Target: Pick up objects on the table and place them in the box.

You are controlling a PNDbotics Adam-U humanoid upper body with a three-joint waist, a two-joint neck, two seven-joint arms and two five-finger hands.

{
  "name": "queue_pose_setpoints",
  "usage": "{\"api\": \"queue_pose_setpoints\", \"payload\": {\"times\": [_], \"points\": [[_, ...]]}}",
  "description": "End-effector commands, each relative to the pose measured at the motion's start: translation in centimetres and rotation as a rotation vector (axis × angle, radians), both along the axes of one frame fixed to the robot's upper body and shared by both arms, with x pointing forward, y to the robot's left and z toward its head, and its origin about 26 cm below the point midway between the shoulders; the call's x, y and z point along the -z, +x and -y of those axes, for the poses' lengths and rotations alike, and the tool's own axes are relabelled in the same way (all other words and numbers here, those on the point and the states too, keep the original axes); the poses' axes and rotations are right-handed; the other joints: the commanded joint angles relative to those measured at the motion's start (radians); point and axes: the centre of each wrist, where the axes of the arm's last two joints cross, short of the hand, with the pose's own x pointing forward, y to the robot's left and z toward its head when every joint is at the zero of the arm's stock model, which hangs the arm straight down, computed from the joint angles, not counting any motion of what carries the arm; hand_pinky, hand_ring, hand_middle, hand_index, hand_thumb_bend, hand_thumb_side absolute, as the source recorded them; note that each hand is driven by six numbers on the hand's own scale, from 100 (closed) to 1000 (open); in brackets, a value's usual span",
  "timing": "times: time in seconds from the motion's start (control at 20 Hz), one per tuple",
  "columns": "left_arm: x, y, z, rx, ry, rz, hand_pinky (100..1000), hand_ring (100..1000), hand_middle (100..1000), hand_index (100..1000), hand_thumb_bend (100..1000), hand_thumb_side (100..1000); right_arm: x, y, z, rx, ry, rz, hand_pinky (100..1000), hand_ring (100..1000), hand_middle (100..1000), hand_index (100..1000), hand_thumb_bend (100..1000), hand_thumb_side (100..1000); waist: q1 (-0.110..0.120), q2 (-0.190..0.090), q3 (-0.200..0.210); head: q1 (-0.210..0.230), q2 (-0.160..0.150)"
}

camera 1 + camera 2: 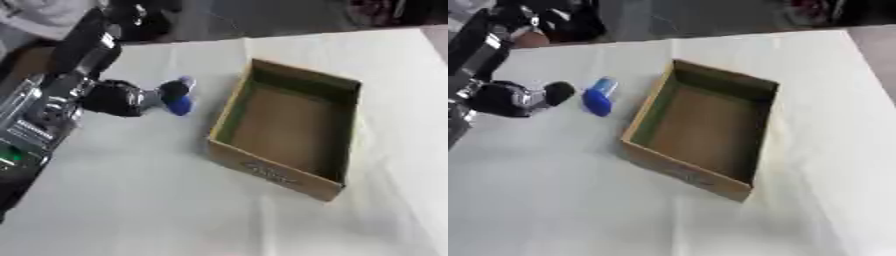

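A small blue object (598, 100) with a paler far end lies on the white tablecloth, just left of the open cardboard box (684, 172). The box stands slantwise in the middle of the table, and I see nothing inside it. My left hand (505, 99) comes in from the left on its black and silver arm. It hangs above the cloth, a short way left of the blue object. In the right eye view a strip of cloth shows between hand and object, so they are apart. The right hand shows in neither view.
The white table (553, 200) has open cloth in front of the box and to its right. Its far edge runs along the top, with dark shapes (566, 22) behind it at the upper left. My left arm (44, 110) fills the left side.
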Motion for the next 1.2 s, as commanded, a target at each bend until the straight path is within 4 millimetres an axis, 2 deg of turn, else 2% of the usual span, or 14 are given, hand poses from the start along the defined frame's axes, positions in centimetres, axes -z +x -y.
{"api": "queue_pose_setpoints", "payload": {"times": [0.05, 0.2, 0.45, 0.6, 1.05, 1.2], "points": [[-2.1, -0.4, -0.3, -0.05, 0.192, -0.066, 617, 715, 857, 945, 548, 715, -0.8, -0.2, 0.2, 0.007, -0.021, 0.021, 196, 361, 331, 438, 100, 930, -0.001, -0.017, -0.002, 0.015, 0.012], [-3.0, -0.4, -0.4, -0.089, 0.301, -0.157, 636, 734, 869, 950, 562, 689, -0.8, -0.2, 0.2, 0.007, -0.025, 0.019, 196, 362, 331, 438, 100, 927, 0.002, -0.018, -0.005, 0.021, 0.018], [-4.1, 0.0, -0.8, -0.136, 0.413, -0.305, 677, 762, 883, 957, 658, 541, -0.9, -0.2, 0.1, 0.004, -0.028, 0.016, 195, 362, 331, 439, 100, 928, 0.006, -0.019, -0.011, 0.028, 0.021], [-4.8, 0.6, -1.5, -0.163, 0.463, -0.37, 689, 770, 888, 958, 681, 492, -0.9, -0.2, 0.0, 0.003, -0.03, 0.013, 194, 362, 331, 439, 100, 928, 0.008, -0.018, -0.015, 0.033, 0.019], [-5.7, 2.6, -3.4, -0.248, 0.534, -0.447, 710, 785, 893, 961, 682, 437, -1.0, -0.1, -0.2, -0.007, -0.034, 0.014, 193, 363, 331, 439, 100, 929, 0.011, -0.014, -0.025, 0.041, 0.01], [-6.0, 3.3, -4.1, -0.282, 0.538, -0.462, 722, 791, 892, 961, 646, 422, -1.1, -0.1, -0.3, -0.012, -0.034, 0.013, 193, 364, 331, 440, 100, 929, 0.013, -0.012, -0.03, 0.058, 0.006]]}}
